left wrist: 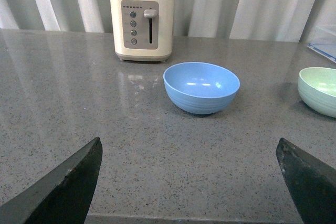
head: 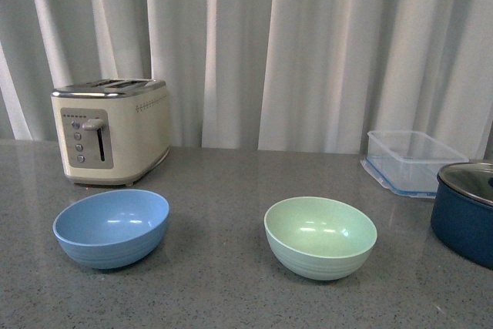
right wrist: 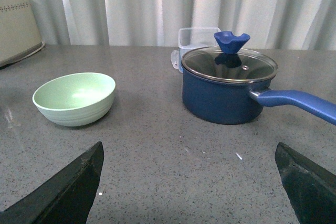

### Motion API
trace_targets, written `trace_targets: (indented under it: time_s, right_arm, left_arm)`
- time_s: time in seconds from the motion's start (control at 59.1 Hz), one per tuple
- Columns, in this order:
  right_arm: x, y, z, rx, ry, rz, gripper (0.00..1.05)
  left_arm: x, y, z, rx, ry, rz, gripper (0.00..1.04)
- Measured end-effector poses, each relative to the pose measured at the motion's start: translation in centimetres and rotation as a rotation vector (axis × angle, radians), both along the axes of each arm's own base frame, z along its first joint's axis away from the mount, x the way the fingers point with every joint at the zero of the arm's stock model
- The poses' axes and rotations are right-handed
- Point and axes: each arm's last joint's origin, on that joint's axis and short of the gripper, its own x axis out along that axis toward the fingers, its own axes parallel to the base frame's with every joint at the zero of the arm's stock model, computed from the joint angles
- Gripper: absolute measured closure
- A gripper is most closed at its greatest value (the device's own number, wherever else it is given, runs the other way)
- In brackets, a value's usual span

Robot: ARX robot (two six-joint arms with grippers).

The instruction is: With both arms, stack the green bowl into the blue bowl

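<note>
The pale green bowl (head: 320, 236) stands upright and empty on the grey counter, right of centre. The light blue bowl (head: 111, 227) stands upright and empty to its left, in front of the toaster. Neither arm shows in the front view. My left gripper (left wrist: 189, 148) is open and empty, low over the counter, with the blue bowl (left wrist: 201, 87) ahead and the green bowl (left wrist: 318, 90) at the edge of its view. My right gripper (right wrist: 189, 150) is open and empty, with the green bowl (right wrist: 74, 98) ahead to one side.
A cream toaster (head: 110, 130) stands behind the blue bowl. A clear plastic box (head: 412, 161) sits at the back right. A dark navy pot (head: 464, 213) with a steel-rimmed lid stands at the right edge, its handle (right wrist: 299, 103) showing in the right wrist view. A curtain hangs behind.
</note>
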Motion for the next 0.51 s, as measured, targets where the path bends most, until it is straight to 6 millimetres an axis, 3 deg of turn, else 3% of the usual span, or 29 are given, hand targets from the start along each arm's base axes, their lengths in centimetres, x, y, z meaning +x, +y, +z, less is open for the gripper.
trace_targets:
  time_s: [0.508]
  right_arm:
    - [0.00,0.00,0.00,0.000,0.000,0.000,0.10]
  left_arm:
    - [0.00,0.00,0.00,0.000,0.000,0.000,0.07]
